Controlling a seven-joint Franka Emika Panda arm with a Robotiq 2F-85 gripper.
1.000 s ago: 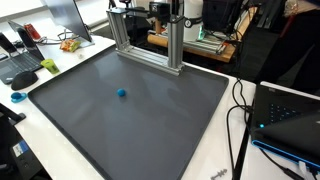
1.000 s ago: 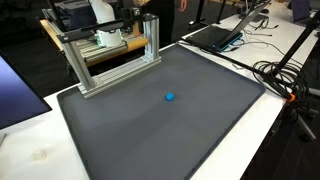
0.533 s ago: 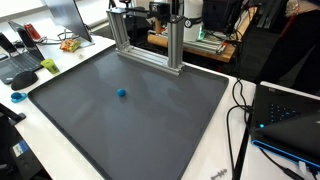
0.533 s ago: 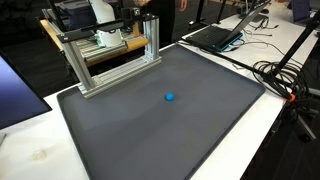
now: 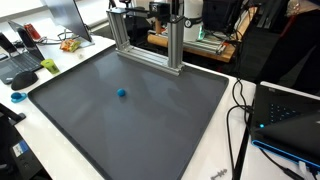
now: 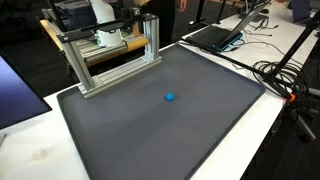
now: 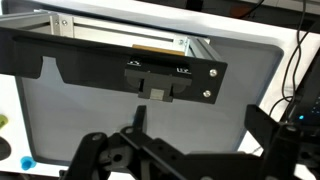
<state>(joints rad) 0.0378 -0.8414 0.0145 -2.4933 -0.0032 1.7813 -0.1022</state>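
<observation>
A small blue ball [image 5: 122, 93] lies alone on the large dark grey mat [image 5: 150, 120], left of its middle; it also shows in an exterior view [image 6: 169, 97]. My gripper [image 7: 200, 118] appears only in the wrist view. It hangs high above the mat, its two black fingers spread wide with nothing between them. The ball does not show in the wrist view. The arm is out of both exterior views.
An aluminium frame [image 5: 150, 45] stands on the mat's far edge, also seen in the wrist view [image 7: 120, 45]. Laptops [image 5: 285, 115] and cables [image 5: 240, 100] lie on one side. A blue cap [image 5: 17, 97], a green item [image 5: 48, 65] and a laptop [image 5: 20, 60] lie on the other.
</observation>
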